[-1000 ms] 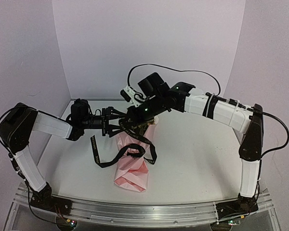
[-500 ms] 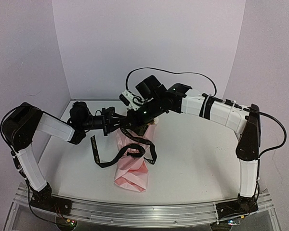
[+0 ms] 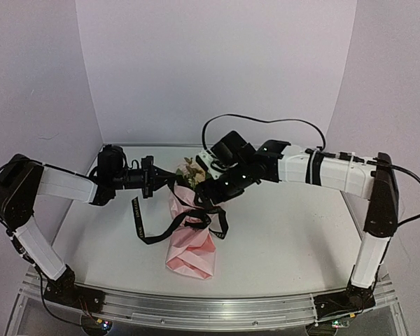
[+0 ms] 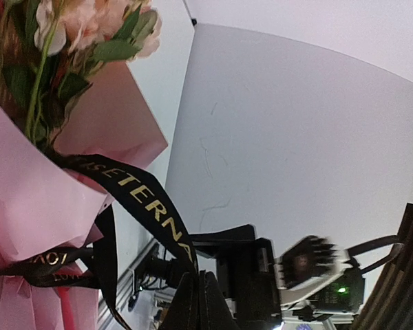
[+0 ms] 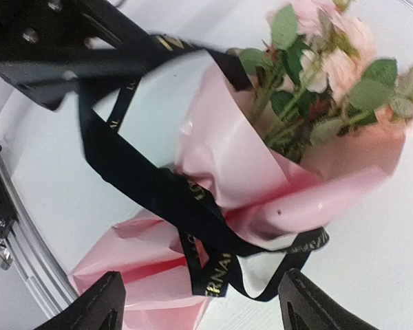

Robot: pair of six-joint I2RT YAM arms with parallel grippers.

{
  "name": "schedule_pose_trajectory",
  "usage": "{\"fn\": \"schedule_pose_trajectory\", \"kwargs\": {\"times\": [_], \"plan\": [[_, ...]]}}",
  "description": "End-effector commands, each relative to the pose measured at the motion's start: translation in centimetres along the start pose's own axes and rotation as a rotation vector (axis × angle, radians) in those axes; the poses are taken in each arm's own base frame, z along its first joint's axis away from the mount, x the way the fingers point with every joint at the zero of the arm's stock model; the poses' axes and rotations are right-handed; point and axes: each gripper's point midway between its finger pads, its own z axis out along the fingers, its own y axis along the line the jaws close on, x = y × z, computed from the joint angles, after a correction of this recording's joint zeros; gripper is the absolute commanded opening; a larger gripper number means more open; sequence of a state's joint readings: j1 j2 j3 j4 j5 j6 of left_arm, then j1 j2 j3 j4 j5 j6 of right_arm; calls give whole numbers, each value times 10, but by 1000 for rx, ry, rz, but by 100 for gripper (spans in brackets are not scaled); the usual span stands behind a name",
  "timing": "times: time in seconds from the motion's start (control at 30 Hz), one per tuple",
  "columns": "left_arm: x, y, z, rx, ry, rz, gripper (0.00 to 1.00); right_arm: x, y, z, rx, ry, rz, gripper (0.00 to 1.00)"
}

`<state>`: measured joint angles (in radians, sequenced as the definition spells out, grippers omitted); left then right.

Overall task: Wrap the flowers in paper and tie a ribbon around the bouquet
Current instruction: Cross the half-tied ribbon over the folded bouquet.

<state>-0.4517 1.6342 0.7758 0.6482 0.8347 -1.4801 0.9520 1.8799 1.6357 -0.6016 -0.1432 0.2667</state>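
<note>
left arm (image 3: 63, 183): reaches from the near left corner toward the middle of the bench (image 3: 287, 238), with the forearm roughly level above the surface.
left claw (image 3: 171, 182): pressed together and pinching one strand of the ribbon (image 3: 136, 213), just left of the flower end of the bouquet (image 3: 189, 231). In the left wrist view the strand slants down to the right into the closed tips (image 4: 199, 292).
ribbon: black with gold lettering. One strand climbs from the band around the bouquet's middle to the left claw. A long loose tail extends to the left and lies on the bench, and a shorter loop lies on the right side of the wrapping.
bouquet: in the middle of the bench, with the folded end toward the near edge and the flower end toward the far wall.
paper (image 3: 190, 252): light pink, creased into a cone and cinched by the ribbon. Its open edge flares around the stems.
flowers (image 3: 191, 170): pale pink and cream roses with green leaves, showing above the paper's far edge.
right claw (image 3: 204, 199): spread wide and holding nothing, just right of the cinched middle. In the right wrist view, ribbon and paper lie beyond the gap between its fingers (image 5: 100, 302).
right arm (image 3: 322, 171): rises from the near right corner, then stretches left over the bench.
</note>
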Motion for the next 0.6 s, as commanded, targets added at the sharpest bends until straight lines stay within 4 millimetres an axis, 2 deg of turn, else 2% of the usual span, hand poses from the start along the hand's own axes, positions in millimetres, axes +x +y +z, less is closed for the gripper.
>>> {"fn": "schedule_pose_trajectory", "kwargs": {"times": [0.0,0.07,0.2,0.37,0.57], "plan": [[-21,-27,-17,-96,-146,195,0,4,-45,-28,110,-166,188,77],[-27,-31,-21,-128,-176,230,0,19,-55,-20,107,-148,245,74],[-33,-37,-25,-182,-204,294,0,37,-62,4,113,-124,261,70],[-37,-43,-30,-222,-228,343,0,40,-67,35,102,-116,256,64],[-41,-52,-29,-231,-237,383,0,44,-62,64,62,-72,235,55]]}}
